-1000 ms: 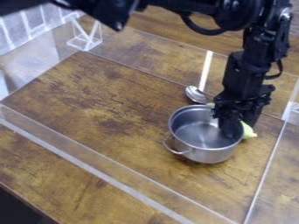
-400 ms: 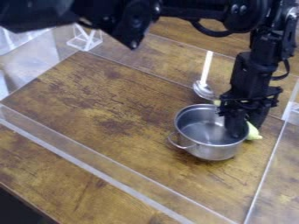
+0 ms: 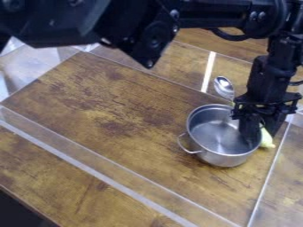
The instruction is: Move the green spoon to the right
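Camera view: tool (image 3: 258,129) points straight down, fingers clamped on green spoon (image 3: 268,138), whose pale tip pokes out just right of the fingers. Steel pot (image 3: 221,137) sits directly left of the tool, touching or nearly. Spoon's metal bowl is behind it over wooden desk (image 3: 106,97).

A round stainless-steel pot (image 3: 222,136) with a small side handle at its eight o'clock sits on the dark wooden tabletop (image 3: 106,97). At the pot's twelve o'clock lies a silver metal spoon (image 3: 221,84), its green handle running into the gripper. A clear acrylic barrier (image 3: 119,182) fences the table, with a clear acrylic stand (image 3: 81,35) at ten o'clock.
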`<state>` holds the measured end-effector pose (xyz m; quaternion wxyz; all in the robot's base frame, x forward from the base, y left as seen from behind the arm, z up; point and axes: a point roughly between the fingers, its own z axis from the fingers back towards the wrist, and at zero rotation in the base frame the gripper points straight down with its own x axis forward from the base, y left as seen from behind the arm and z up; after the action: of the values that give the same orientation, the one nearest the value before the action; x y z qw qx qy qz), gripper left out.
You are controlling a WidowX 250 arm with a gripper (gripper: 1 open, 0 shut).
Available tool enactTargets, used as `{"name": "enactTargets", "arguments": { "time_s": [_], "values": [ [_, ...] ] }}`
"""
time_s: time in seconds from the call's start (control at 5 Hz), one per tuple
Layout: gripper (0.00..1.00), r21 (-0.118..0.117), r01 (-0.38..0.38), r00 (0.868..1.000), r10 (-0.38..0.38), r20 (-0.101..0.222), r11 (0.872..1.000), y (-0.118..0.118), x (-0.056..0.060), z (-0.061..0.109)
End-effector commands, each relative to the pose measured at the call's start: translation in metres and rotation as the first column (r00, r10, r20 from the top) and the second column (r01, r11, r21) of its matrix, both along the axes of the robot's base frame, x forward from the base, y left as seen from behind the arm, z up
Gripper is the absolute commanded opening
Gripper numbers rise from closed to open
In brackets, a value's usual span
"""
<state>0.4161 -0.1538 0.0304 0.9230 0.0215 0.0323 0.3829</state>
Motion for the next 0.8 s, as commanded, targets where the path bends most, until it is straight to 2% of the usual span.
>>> {"name": "enactTargets", "arguments": {
  "time_s": [0.0,0.4,0.6],
  "values": [
    [0.0,-0.03,0.071,0.996,-0.069,0.059,0.997,0.0119,0.0032,0.046],
    [0.0,-0.022,0.063,0.997,-0.062,0.034,0.998,0.0208,0.0086,0.0391],
    [1.0,-0.035,0.047,0.999,-0.047,0.024,0.998,0.02,0.0098,0.0459]
  ]
}}
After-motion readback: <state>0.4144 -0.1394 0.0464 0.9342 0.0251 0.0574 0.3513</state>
